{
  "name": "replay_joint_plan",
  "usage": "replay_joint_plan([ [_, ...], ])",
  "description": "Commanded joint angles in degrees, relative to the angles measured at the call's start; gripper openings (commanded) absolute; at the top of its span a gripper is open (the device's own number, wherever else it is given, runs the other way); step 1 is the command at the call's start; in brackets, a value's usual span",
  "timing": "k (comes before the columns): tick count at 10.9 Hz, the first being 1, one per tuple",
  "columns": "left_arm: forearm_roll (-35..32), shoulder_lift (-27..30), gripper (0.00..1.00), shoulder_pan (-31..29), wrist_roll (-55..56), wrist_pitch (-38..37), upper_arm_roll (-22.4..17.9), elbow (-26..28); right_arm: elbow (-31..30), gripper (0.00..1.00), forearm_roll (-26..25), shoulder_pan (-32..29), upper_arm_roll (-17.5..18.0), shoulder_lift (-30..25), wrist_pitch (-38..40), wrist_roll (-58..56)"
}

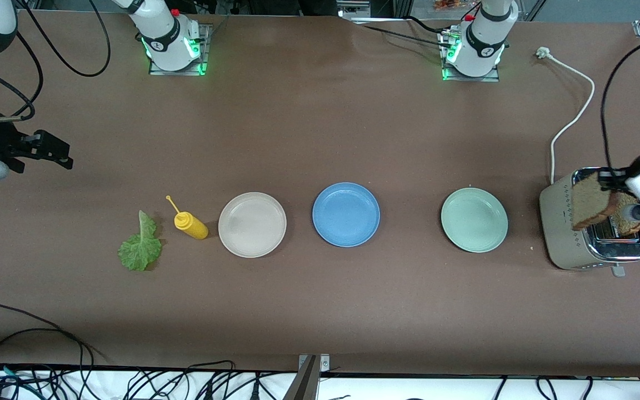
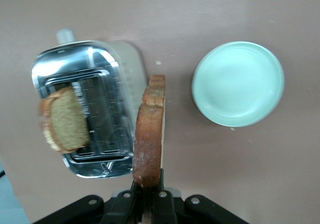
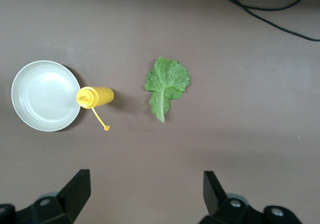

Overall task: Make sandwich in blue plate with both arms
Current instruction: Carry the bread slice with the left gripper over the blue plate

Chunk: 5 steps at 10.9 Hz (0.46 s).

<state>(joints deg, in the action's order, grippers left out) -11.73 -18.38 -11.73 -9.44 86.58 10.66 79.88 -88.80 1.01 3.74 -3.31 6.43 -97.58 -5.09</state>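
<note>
My left gripper (image 1: 613,188) is shut on the edge of a brown bread slice (image 1: 589,200), which it holds upright just above the toaster (image 1: 561,233). In the left wrist view this slice (image 2: 149,129) runs edge-on out of the left gripper (image 2: 148,184). A second slice (image 2: 65,119) stands in a toaster slot (image 1: 628,222). The blue plate (image 1: 346,214) lies bare at the table's middle. A green lettuce leaf (image 1: 141,244) lies flat toward the right arm's end. My right gripper (image 1: 53,153) hangs open above that end, the lettuce leaf (image 3: 167,86) under its empty fingers.
A beige plate (image 1: 252,224) and an upright yellow squeeze bottle (image 1: 189,223) are between the lettuce and the blue plate. A pale green plate (image 1: 474,219) sits between the blue plate and the toaster. The toaster's white cord (image 1: 573,119) trails toward the left arm's base.
</note>
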Motion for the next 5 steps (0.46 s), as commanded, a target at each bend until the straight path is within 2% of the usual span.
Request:
replay_joint_plan([
  [1, -1.01, 0.54, 0.0, 7.4, -0.32, -3.95, 1.02, -0.6, 1.17, 1.0, -0.66, -0.31, -0.03, 0.42, 0.28, -0.54],
  [3, -0.92, -0.42, 0.0, 12.05, 0.99, -4.23, 3.57, -0.43, 1.17, 1.0, -0.66, -0.23, -0.03, 0.42, 0.28, -0.54],
  [5, 3.27, -4.19, 0.0, 18.64, 7.38, -4.05, 3.66, -0.51, 1.17, 1.0, -0.66, -0.23, -0.03, 0.42, 0.28, -0.54],
])
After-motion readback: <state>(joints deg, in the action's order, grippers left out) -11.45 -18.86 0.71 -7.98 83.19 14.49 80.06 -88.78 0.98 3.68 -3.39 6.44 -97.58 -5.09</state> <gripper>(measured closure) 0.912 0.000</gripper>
